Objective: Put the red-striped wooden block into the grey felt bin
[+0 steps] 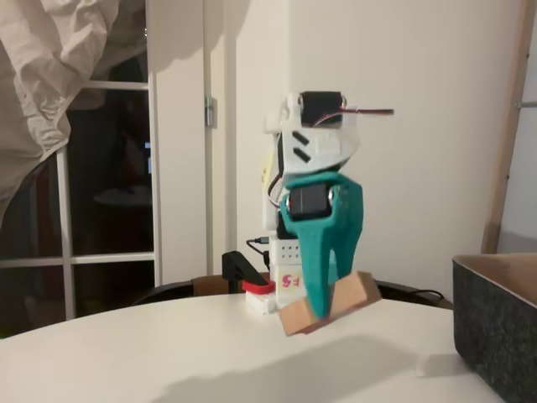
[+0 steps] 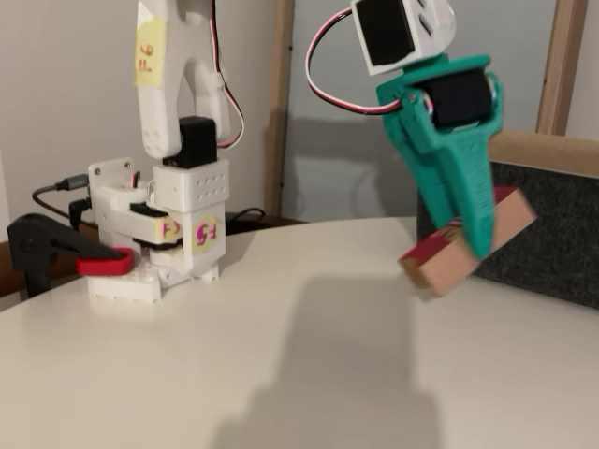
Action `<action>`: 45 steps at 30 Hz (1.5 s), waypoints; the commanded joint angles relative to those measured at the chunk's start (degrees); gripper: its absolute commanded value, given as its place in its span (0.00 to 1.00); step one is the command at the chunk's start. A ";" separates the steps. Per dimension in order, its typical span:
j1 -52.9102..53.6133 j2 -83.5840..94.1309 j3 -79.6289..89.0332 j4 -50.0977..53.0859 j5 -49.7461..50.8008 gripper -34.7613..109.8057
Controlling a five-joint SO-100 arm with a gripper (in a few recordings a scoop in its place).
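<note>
Gripping oblong wooden block (image 2: 465, 251) — teal fingers (image 2: 473, 201)

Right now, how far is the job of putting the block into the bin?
Done: the gripper has clamped the red-striped wooden block and holds it tilted, clear of the table. In hand: carrying it. Left: bringing it over the grey felt bin and releasing it inside.
</note>
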 commanded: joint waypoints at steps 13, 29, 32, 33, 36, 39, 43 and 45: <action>-13.10 9.23 -6.86 -7.65 2.37 0.27; -50.45 4.66 -12.22 -7.47 -11.78 0.26; -50.62 0.88 -12.13 -7.56 -14.68 0.25; -50.62 -0.26 -12.22 -7.56 -14.77 0.25; -50.54 -1.85 -12.04 -7.38 -14.24 0.28; -50.45 -1.41 -12.30 -5.27 -15.91 0.35; -50.45 -0.35 -12.57 -3.60 -16.88 0.39; -50.10 0.53 -12.57 -2.99 -16.44 0.40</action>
